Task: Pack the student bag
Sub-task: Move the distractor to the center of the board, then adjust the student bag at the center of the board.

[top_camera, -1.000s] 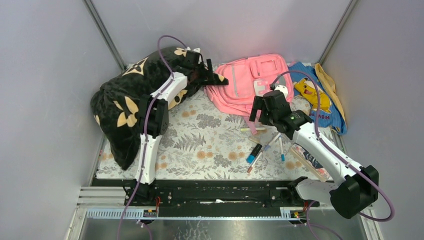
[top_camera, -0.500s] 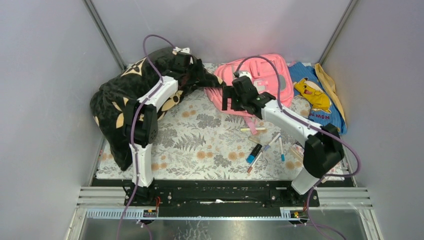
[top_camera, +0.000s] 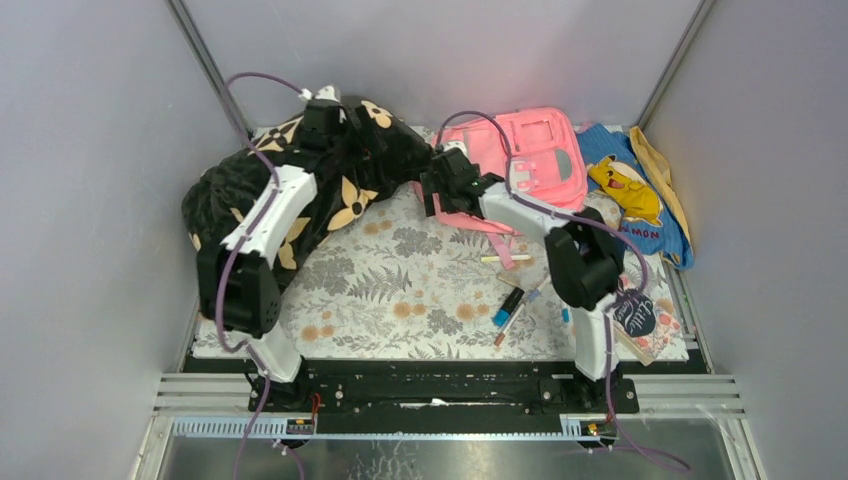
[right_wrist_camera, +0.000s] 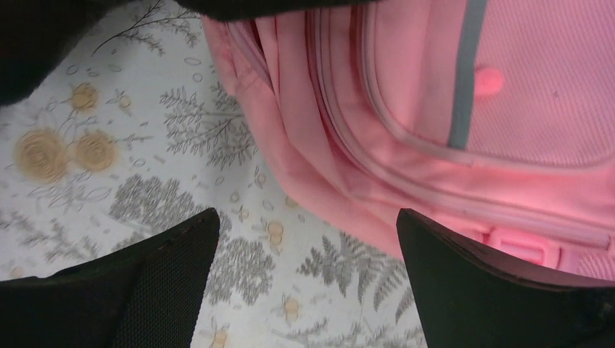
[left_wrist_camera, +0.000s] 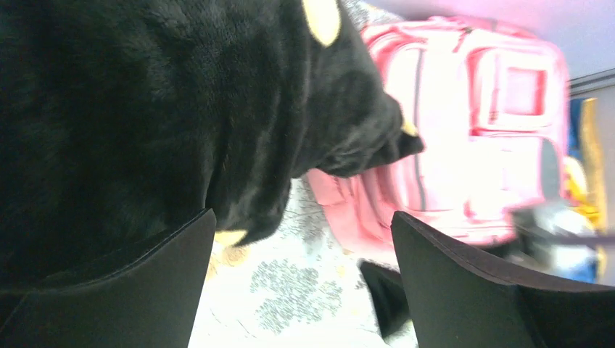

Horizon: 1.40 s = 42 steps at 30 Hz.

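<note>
Pink student bag (top_camera: 545,150), right fingers (right_wrist_camera: 145,290) spread, shifted to its edge, left fingers (left_wrist_camera: 464,290) spread by pillow (top_camera: 215,200)

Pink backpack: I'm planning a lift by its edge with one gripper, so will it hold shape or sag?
Probably sags: the backpack lies flat, its side fabric creased in soft folds. Likely light, since it looks unfilled. The mesh-textured pocket should not slip much.

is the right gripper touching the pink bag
Cannot tell. In the right wrist view the open right gripper frames the student bag, but no view plainly shows contact or a gap.
</note>
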### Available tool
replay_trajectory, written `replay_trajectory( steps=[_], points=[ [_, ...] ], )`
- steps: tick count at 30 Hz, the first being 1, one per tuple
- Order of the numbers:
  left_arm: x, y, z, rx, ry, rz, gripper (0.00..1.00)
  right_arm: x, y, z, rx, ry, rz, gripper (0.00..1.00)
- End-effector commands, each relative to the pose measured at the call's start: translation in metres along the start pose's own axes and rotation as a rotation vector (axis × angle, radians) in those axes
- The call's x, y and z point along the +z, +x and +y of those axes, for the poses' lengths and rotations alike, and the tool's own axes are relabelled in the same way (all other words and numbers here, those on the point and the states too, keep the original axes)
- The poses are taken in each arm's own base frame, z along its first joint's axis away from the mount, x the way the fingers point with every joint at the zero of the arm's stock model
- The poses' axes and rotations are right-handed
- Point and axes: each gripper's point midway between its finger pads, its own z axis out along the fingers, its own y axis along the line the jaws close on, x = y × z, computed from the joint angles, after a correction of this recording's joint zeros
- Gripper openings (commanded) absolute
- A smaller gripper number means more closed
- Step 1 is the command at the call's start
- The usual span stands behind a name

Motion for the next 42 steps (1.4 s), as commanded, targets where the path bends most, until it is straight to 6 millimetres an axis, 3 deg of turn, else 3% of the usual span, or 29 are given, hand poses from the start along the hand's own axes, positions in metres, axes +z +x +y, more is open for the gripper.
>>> replay_trajectory(
  steps=[1, 7, 11, 13, 15, 16, 17, 18, 24, 27, 30, 33, 37, 42],
  points=[
    [-0.053, -0.018, -0.013, -0.091, 0.039, -0.073, 0.99, 0.017, -0.039, 0.009, -0.101, 0.042, -0.106, 1.00],
    [-0.088, -0.001, -0.031, -0.159, 0.167, -0.055, 0.99, 0.055, -0.048, 0.016, -0.234, 0.043, -0.111, 1.00],
    [-0.088, 0.011, -0.025, -0.150, 0.156, -0.039, 0.99, 0.089, -0.023, 0.009, -0.327, 0.090, -0.014, 0.92],
    [-0.090, 0.014, -0.025, -0.147, 0.160, -0.032, 0.99, 0.096, -0.012, 0.005, -0.345, 0.103, 0.012, 0.77],
    [-0.091, 0.017, -0.023, -0.147, 0.158, -0.030, 0.99, 0.092, -0.011, 0.001, -0.350, 0.116, 0.017, 0.51],
    [-0.091, 0.018, -0.023, -0.145, 0.157, -0.030, 0.99, 0.087, -0.014, -0.002, -0.346, 0.117, 0.007, 0.32],
    [-0.092, 0.017, -0.023, -0.144, 0.158, -0.033, 0.99, 0.080, -0.019, -0.003, -0.340, 0.111, -0.008, 0.06],
    [-0.093, 0.017, -0.023, -0.144, 0.157, -0.035, 0.99, 0.072, -0.027, -0.005, -0.331, 0.111, -0.031, 0.00],
    [-0.085, 0.028, -0.033, -0.120, 0.215, 0.003, 0.99, -0.001, -0.091, -0.007, -0.295, 0.043, -0.198, 0.00],
    [-0.080, 0.035, -0.038, -0.114, 0.241, 0.041, 0.99, -0.042, -0.112, -0.015, -0.284, 0.041, -0.262, 0.00],
    [-0.080, 0.039, -0.050, -0.089, 0.303, 0.070, 0.99, -0.074, -0.118, -0.021, -0.298, 0.016, -0.299, 0.00],
    [-0.078, 0.049, -0.060, -0.056, 0.347, 0.127, 0.99, -0.098, -0.107, -0.028, -0.324, 0.003, -0.307, 0.00],
    [-0.070, 0.058, -0.059, -0.061, 0.347, 0.139, 0.99, -0.128, -0.105, -0.032, -0.255, -0.030, -0.416, 0.00],
    [-0.043, 0.055, -0.056, -0.109, 0.291, 0.140, 0.99, -0.141, -0.102, -0.018, -0.214, -0.135, -0.498, 0.00]
  ],
)
